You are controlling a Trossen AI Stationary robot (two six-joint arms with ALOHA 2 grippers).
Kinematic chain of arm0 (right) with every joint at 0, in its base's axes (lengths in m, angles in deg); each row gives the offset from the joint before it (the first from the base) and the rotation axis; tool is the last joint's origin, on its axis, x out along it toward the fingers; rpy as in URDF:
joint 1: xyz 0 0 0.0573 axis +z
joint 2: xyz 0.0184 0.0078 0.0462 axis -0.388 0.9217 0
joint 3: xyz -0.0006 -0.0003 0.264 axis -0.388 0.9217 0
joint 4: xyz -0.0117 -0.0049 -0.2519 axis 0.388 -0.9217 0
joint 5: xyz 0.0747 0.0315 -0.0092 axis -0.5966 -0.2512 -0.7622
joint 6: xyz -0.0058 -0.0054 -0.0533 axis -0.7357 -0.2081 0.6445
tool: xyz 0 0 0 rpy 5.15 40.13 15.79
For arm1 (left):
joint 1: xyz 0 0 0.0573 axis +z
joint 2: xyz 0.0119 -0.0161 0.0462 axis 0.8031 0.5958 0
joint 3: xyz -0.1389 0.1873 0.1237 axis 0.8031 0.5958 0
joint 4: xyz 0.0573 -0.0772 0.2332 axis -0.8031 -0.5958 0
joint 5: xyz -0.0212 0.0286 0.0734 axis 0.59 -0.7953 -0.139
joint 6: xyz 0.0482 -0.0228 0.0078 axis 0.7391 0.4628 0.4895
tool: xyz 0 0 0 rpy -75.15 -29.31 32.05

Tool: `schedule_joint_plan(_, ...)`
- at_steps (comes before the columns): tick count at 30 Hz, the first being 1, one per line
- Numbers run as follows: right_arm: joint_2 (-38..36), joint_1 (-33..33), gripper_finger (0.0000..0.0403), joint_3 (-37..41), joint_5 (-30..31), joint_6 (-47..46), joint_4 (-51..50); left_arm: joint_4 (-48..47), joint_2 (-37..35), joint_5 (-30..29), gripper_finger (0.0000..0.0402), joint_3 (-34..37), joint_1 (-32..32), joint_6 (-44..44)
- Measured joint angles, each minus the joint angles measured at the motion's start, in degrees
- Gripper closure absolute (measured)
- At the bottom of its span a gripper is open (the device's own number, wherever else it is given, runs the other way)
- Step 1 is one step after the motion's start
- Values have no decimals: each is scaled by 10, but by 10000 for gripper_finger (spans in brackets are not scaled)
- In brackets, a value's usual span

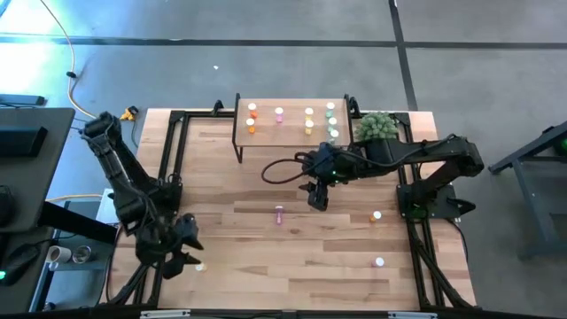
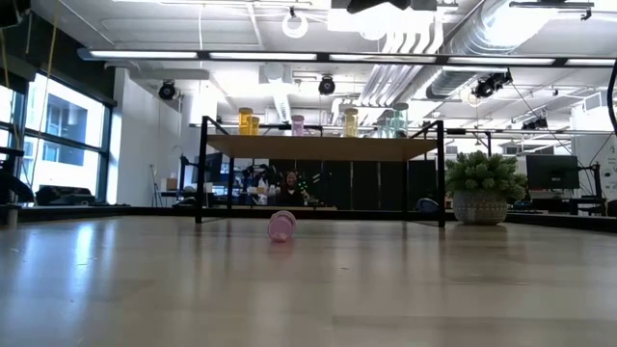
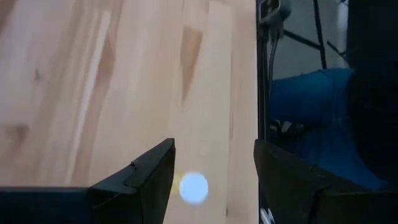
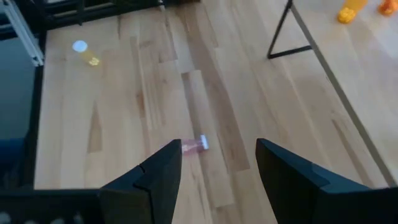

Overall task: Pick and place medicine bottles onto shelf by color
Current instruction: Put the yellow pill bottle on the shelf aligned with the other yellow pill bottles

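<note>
The pink bottle point(image 1: 279, 213) lies on its side near the middle of the surface point(image 1: 266, 257), well in front of the shelf point(image 1: 292, 135); the right gripper point(image 1: 317, 200) hangs just beside it, toward the right arm's side, fingers point(image 4: 155, 177) parted and holding nothing; in the right wrist view the bottle point(image 4: 194, 145) sits just ahead of the gap, nearer one finger than centred, its long axis running across the fingers' line of reach, so the coming move likely needs a short advance and a slight sideways shift. The right arm is plainly the nearer one. The left gripper point(image 1: 184, 252) waits at the near left corner, fingers point(image 3: 146, 177) spread and empty, a yellow bottle point(image 3: 193, 187) standing between them on the surface. Two more bottles point(image 1: 376, 215) stand on the right side. Several bottles already stand on the shelf; their exact colours and grouping are hard to make out. The low view shows the pink bottle point(image 2: 281, 226) but neither gripper.
</note>
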Motion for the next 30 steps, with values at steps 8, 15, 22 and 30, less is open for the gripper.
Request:
schedule_joint_plan(8, 0, 30, 205, 0, 45, -11, 20, -1, 55, -21, 193, 0, -59, -100)
schedule_joint_plan(15, 0, 41, 205, 0, 46, -11, 29, -1, 102, -9, 193, 0, -65, -123)
schedule_joint_plan(22, 0, 41, 205, 0, 46, -11, 29, -1, 142, 17, 193, 0, -65, -123)
schedule_joint_plan(30, 0, 41, 205, 0, 46, -11, 29, -1, 163, 14, 193, 0, -65, -123)
